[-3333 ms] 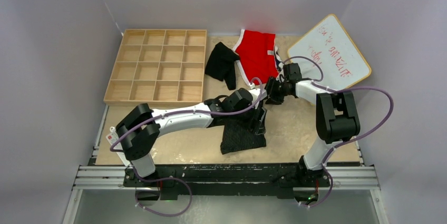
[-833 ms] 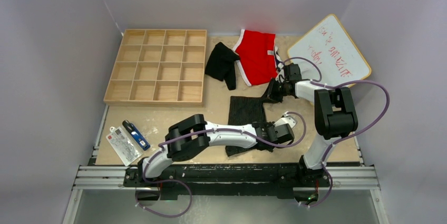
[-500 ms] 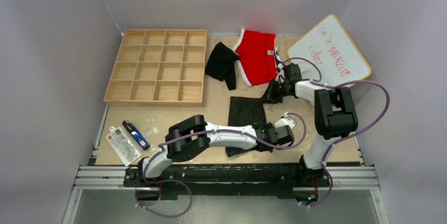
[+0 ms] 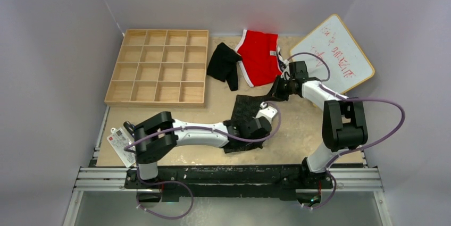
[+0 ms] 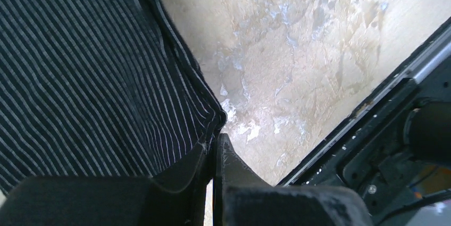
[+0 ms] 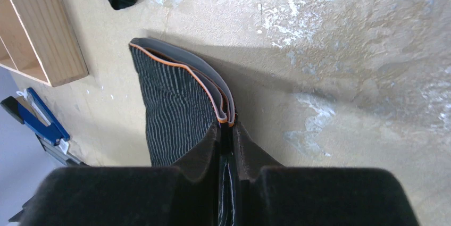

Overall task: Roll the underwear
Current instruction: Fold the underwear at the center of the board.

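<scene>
The table carries two arms, one tray, one whiteboard and three garments. The left arm lies low, reaching from its base rightward across the near part of the table, with its wrist over the near end of the ribbed underwear. The left gripper is closed, its fingers pinching the near corner hem of that garment just above the table surface. The right arm rises from its base, bends at the elbow and reaches forward and leftward to the far right corner of the same garment. The right gripper is clamped narrow on the folded, orange-edged waistband, which is raised off the table there. The wooden grid tray sits at the far left; it has sixteen compartments, four by four. The whiteboard, bearing red writing, leans at the far right. The red briefs lie at the far centre. Two black undergarments are present: the ribbed underwear, stretched between both grippers at the centre, and the plain black underwear, lying crumpled just left of the red briefs, touching them. One blue-handled tool and one white card lie at the near left edge.
</scene>
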You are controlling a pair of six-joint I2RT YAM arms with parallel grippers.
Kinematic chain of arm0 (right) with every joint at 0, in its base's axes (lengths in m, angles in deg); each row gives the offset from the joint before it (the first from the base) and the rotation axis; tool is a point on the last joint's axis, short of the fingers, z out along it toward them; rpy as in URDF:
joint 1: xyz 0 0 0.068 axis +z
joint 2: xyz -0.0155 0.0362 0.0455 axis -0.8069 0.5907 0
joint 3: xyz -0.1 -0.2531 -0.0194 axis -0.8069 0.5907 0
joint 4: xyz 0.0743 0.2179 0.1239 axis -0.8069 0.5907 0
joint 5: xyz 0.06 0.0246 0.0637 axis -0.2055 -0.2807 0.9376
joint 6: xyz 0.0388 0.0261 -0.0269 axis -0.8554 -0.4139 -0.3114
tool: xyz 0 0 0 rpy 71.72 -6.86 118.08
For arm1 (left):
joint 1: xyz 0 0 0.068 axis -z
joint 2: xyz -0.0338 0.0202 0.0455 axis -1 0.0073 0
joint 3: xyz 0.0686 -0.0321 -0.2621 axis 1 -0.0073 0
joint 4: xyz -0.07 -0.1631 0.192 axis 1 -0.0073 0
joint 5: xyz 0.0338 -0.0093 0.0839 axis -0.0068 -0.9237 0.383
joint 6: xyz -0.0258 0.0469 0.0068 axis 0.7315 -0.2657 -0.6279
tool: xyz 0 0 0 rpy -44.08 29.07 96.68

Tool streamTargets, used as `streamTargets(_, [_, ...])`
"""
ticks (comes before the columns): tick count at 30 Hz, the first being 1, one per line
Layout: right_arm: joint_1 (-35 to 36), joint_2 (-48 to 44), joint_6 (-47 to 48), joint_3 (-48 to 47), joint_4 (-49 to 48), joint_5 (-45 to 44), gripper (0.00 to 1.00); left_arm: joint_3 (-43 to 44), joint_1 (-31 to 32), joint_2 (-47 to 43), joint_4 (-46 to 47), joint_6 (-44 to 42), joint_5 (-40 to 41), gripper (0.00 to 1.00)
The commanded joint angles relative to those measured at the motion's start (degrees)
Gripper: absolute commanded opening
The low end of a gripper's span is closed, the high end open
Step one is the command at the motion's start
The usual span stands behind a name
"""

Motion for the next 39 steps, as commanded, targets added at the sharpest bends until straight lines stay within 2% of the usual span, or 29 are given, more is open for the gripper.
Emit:
streamTargets(1, [1.44,-2.96,0.47,-2.81,4.19,-4.84,0.05,-7.62,-2.47,-6.27,13.72,5.82,-6.76,0.00])
streamTargets(10, [9.74,-1.05,-0.04,-11.47,13.64,-20.66,0.04,-21.56,-6.50,-12.64,27.26,12.81,-14.23,0.00])
streamTargets(15, [13.04,1.26,-1.48,-16.83,17.46,-24.63,0.05,-30.18,-8.92,-16.56,35.52,17.33,-16.33,0.00])
streamTargets(31, [24.82,18.43,-4.53,-43.28,33.91,-36.20,0.06,-46.40,-15.38,-27.00,41.59,22.68,-19.82,0.00])
streamTargets(39, [30.37,27.25,-5.24,-56.16,40.82,-41.43,0.06,-52.87,-16.15,-32.28,41.99,26.24,-17.87,0.00])
